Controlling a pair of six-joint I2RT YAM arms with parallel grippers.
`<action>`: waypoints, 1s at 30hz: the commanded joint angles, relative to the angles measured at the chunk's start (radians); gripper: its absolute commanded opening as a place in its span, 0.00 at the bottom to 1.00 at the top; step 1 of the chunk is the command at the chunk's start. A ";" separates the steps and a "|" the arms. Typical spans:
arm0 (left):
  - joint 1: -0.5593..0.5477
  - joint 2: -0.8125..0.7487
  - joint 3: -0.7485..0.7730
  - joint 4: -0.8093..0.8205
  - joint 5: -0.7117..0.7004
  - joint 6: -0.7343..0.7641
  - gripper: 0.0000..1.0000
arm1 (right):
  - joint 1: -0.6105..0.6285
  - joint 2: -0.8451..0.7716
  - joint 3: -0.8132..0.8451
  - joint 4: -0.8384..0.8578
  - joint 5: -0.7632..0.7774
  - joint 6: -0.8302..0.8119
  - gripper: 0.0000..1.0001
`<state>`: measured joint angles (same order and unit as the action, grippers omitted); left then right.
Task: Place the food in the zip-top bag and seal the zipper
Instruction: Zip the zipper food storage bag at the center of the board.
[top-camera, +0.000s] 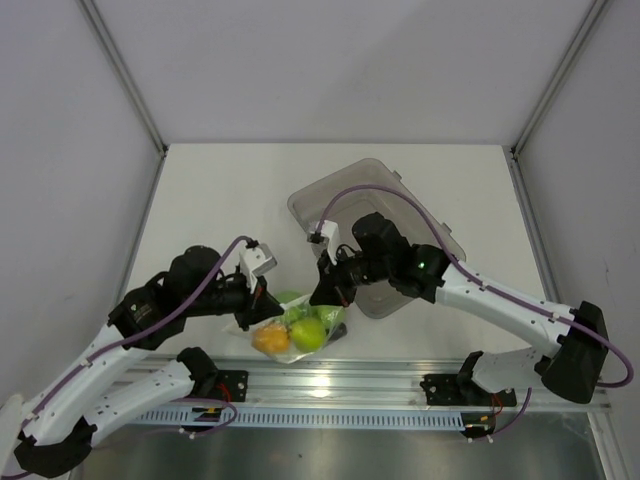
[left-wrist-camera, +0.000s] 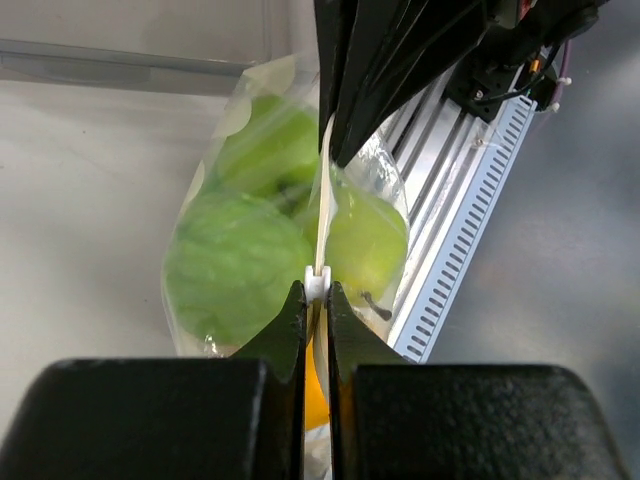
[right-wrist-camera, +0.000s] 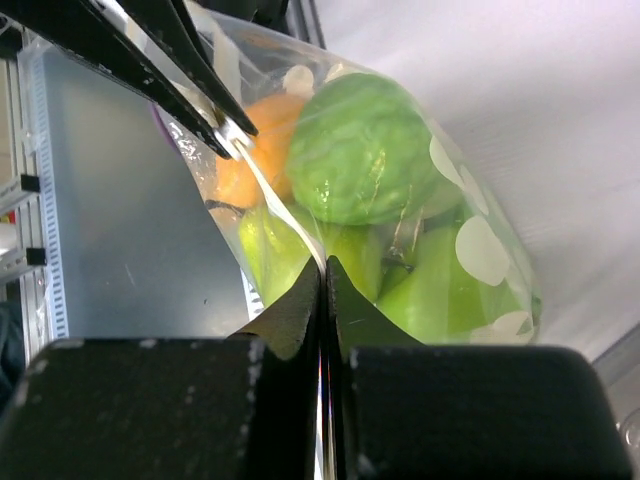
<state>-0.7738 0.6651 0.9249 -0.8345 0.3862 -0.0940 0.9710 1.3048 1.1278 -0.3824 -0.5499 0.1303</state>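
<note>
From above, the zip-top bag (top-camera: 296, 322) of food (top-camera: 308, 334) sits near the table (top-camera: 220, 200) edge at six o'clock. Left wrist: my left gripper (left-wrist-camera: 316, 292) pinches the zipper (left-wrist-camera: 322, 220). Right wrist: my right gripper (right-wrist-camera: 322, 268) pinches it too, food at one o'clock.

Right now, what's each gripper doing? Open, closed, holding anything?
Left gripper: closed on the zipper of the zip-top bag.
Right gripper: closed on the same zipper.

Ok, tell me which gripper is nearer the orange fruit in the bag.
Left. The left gripper clamps the zipper right beside the orange fruit; the right gripper clamps the same strip farther along, by the green fruit.
</note>
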 joint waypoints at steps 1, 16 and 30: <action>0.005 -0.021 0.032 -0.037 -0.036 -0.035 0.01 | -0.060 -0.056 -0.020 0.002 0.041 0.014 0.00; 0.005 -0.102 0.066 -0.124 -0.141 -0.159 0.01 | -0.170 -0.108 -0.062 -0.044 -0.012 -0.012 0.00; 0.005 -0.216 0.077 -0.293 -0.317 -0.380 0.01 | -0.184 -0.121 -0.076 -0.042 -0.019 -0.009 0.00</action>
<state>-0.7738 0.4770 0.9688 -1.0500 0.1513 -0.3775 0.8070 1.2133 1.0565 -0.4221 -0.5892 0.1307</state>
